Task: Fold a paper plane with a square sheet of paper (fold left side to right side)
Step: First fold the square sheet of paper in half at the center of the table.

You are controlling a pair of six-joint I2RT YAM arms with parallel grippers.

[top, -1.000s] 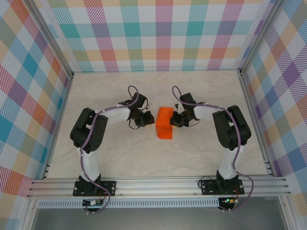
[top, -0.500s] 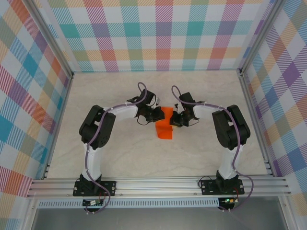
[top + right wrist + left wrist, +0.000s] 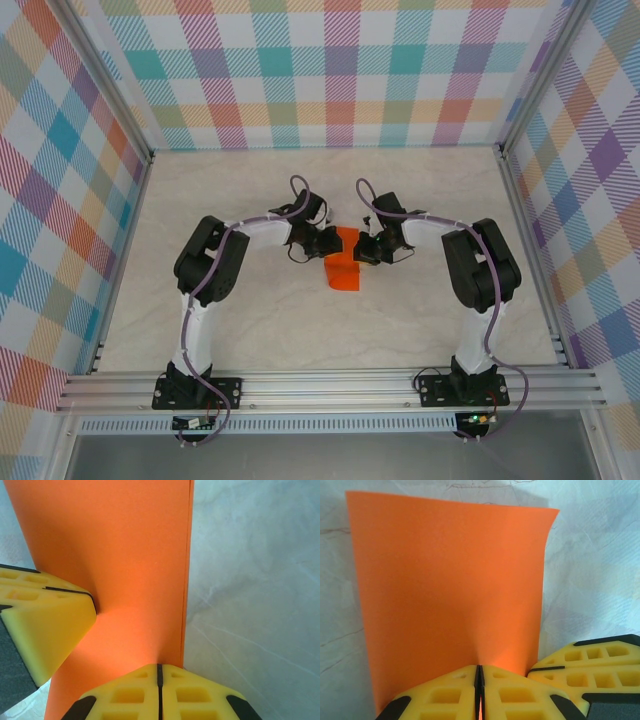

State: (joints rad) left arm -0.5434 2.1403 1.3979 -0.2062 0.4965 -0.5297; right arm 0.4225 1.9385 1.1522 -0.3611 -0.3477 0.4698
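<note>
The square sheet of paper (image 3: 344,270) lies folded into a bright orange rectangle in the middle of the table. Both grippers meet over its far end. My left gripper (image 3: 334,243) is shut, and its tips (image 3: 479,668) rest on the paper (image 3: 450,580) near that end's left side. My right gripper (image 3: 359,249) is also shut, with its tips (image 3: 159,666) on the paper (image 3: 115,545) just inside the long right edge. Each wrist view catches the other gripper's yellow fingers: the right fingers (image 3: 592,660) and the left fingers (image 3: 47,625). No paper plane shape shows.
The pale marble-pattern table (image 3: 250,320) surrounds the paper. Checked walls and aluminium posts (image 3: 505,160) close it in on three sides. Both arms bend inward from their bases (image 3: 196,388) at the near rail.
My left arm has swung right from beside the paper until its gripper sits on the paper's far left part. The right gripper and the paper have stayed put.
</note>
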